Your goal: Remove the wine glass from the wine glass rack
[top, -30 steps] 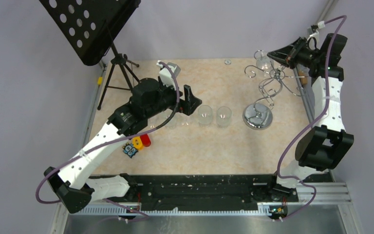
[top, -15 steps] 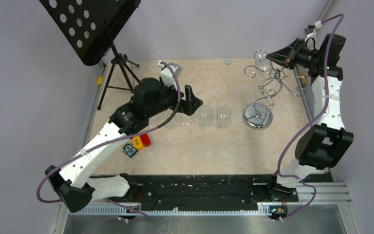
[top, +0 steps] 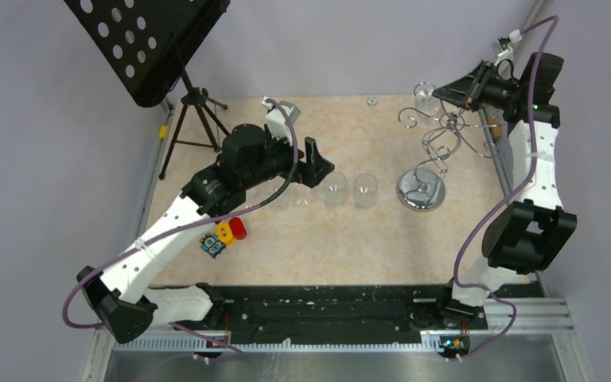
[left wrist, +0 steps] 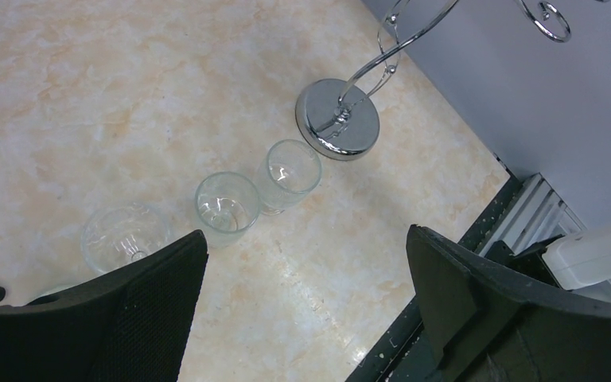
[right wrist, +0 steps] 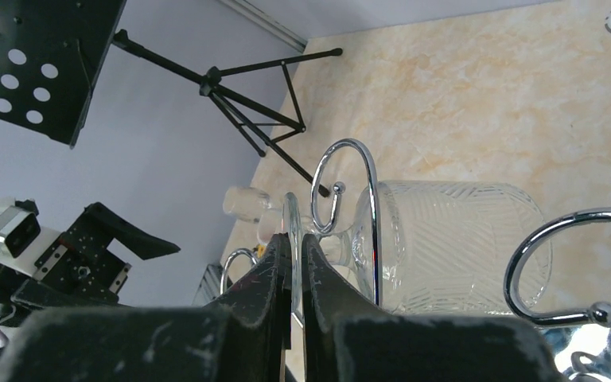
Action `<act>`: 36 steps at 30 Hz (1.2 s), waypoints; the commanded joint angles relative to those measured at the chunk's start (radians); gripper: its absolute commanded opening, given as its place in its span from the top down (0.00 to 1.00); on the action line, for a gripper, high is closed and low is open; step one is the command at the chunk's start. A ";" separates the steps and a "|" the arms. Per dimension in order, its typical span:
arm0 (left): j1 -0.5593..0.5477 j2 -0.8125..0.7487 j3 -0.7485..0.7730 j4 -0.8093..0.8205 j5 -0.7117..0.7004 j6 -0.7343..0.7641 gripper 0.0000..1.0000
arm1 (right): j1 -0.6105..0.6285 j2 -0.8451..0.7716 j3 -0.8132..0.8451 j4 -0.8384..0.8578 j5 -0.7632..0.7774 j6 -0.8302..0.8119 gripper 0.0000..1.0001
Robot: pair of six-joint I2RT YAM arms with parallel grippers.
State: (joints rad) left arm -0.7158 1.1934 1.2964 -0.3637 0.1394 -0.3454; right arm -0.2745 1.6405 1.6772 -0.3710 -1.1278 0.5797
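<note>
The chrome wine glass rack (top: 437, 139) stands at the back right on its round mirrored base (top: 421, 191); the base also shows in the left wrist view (left wrist: 340, 119). A clear patterned wine glass (top: 425, 99) hangs upside down in a curled arm at the rack's far side. In the right wrist view its bowl (right wrist: 453, 247) lies beyond a chrome loop (right wrist: 350, 199). My right gripper (top: 447, 92) (right wrist: 293, 247) is shut on the thin foot of the glass. My left gripper (top: 318, 163) (left wrist: 306, 263) is open and empty above the table's middle.
At least four clear glasses (top: 335, 188) (top: 365, 189) (top: 285, 196) stand in a row left of the rack base; they also show in the left wrist view (left wrist: 225, 205). A black tripod music stand (top: 147, 40) fills the back left. Small coloured blocks (top: 224, 235) lie under the left arm.
My right gripper has turned slightly with the glass foot in it. My left arm has edged a little to the right.
</note>
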 commanded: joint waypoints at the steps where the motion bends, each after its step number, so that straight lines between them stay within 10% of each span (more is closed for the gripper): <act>1: 0.004 0.014 0.046 0.051 0.029 -0.015 0.01 | 0.044 0.013 0.105 -0.058 -0.035 -0.112 1.00; 20: 0.005 0.056 0.063 0.063 0.072 -0.038 0.01 | 0.067 0.035 0.188 -0.195 -0.011 -0.260 1.00; 36: 0.005 0.053 0.062 0.068 0.062 -0.051 0.01 | 0.137 0.042 0.165 -0.043 0.004 -0.033 1.00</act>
State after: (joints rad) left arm -0.7147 1.2549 1.3220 -0.3504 0.1982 -0.3813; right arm -0.1806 1.7023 1.8004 -0.5011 -1.1164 0.4595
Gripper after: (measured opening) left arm 0.986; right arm 0.031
